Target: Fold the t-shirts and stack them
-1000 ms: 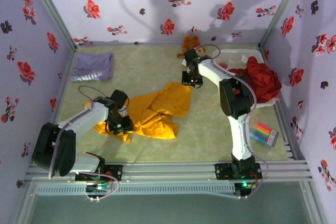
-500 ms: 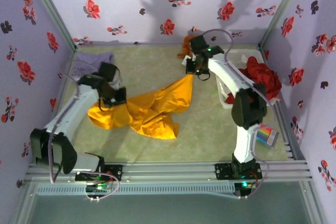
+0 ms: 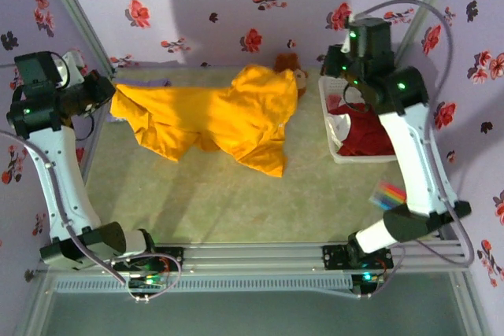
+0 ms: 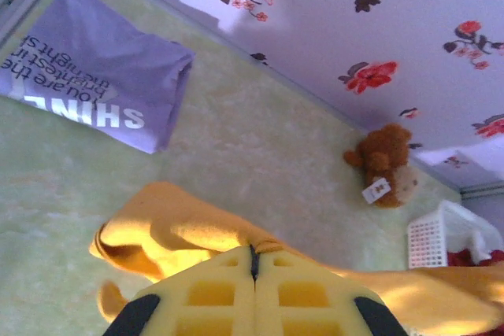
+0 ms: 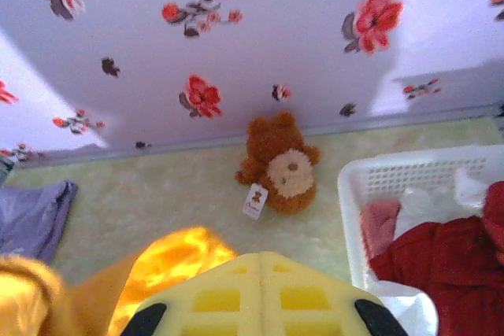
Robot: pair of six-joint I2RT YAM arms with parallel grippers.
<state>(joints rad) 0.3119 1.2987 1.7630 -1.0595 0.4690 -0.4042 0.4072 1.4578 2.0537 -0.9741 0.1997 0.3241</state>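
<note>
**Mat** (image 3: 205,194): pale green with a short nap, lying across the table. A pack of coloured markers (image 3: 391,194) is resting at its near right.

**Orange-yellow t-shirt** (image 3: 220,116): thin, soft, heavily creased cloth. It is hanging above the middle of the mat, its long axis running left to right. The lower folds are drooping in a loose point toward the near side.

**Left gripper** (image 4: 253,261): yellow waffle-moulded pads are pressing flat together and pinching the shirt's left end. Cloth is bulging out from behind them on both sides.

**Right gripper** (image 5: 262,269): the same kind of pads are pressing together here too. Orange cloth is running in under them from the left, but this gripper is judged to be empty, clear of the shirt's right end.

**Governing relation**: the shirt is held by the left jaws only, its right end free, and each arm is nearest its own end. Laying it flat is likely depending on both ends coming down together with that left-right axis kept stretched.

**Lavender t-shirt** (image 4: 94,92): a smooth, flat folded rectangle with white lettering, lying in the far left corner. The left arm is the nearer one to it.

**Plush bear** (image 5: 279,167): brown and furry with a paper tag, lying against the far wall just beyond the orange shirt's right end.

**White basket** (image 5: 394,167): rigid slatted plastic, sitting at the far right and holding a dark red garment (image 5: 441,257).
</note>
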